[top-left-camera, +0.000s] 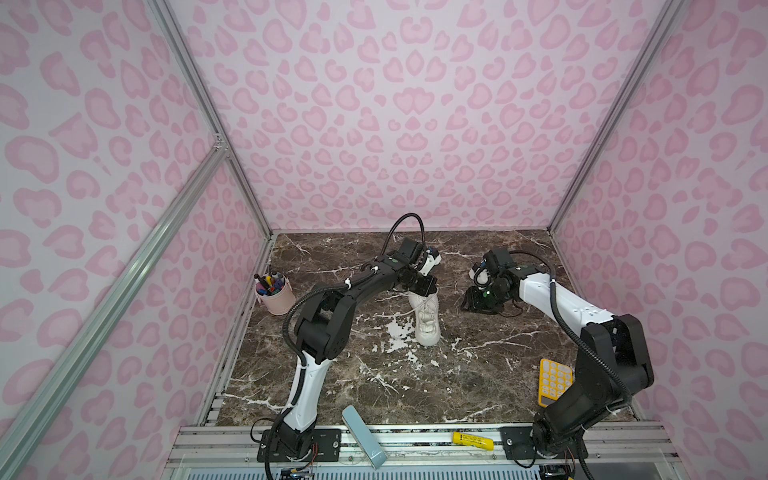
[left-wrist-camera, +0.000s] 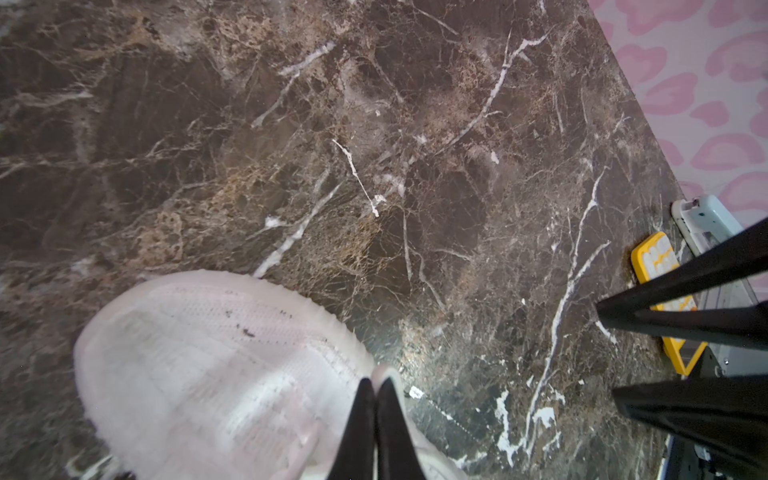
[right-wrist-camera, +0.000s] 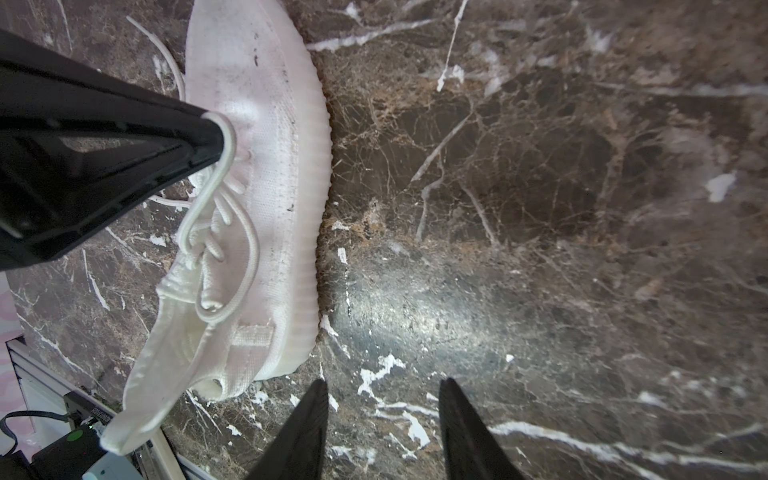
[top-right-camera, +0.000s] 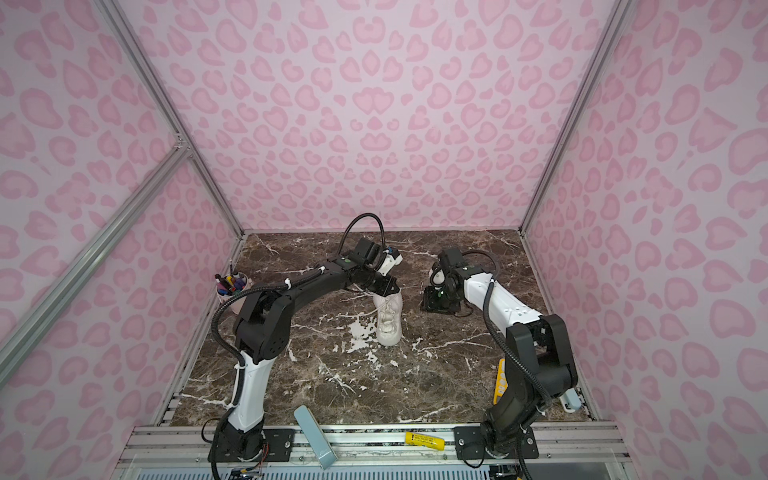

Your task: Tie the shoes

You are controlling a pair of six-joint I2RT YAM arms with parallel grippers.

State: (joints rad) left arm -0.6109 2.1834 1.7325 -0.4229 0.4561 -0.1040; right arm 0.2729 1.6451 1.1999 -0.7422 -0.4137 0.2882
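white sneaker (top-left-camera: 427, 322) sits mid marble table (top-left-camera: 478, 374), sole down, toe away from the arm bases. left gripper (right-wrist-camera: 216, 135) is over the lacing, jaws pinched together on a loop of lace (right-wrist-camera: 199, 216); the loop runs from the tips down to the eyelets. right gripper (right-wrist-camera: 384, 392) is just beside the heel, above bare marble, jaws about half apart, nothing between them. pink cup (top-left-camera: 277, 301) stands upright by the table's left edge in both top views, well apart from the sneaker, packed with markers (top-left-camera: 270, 283).
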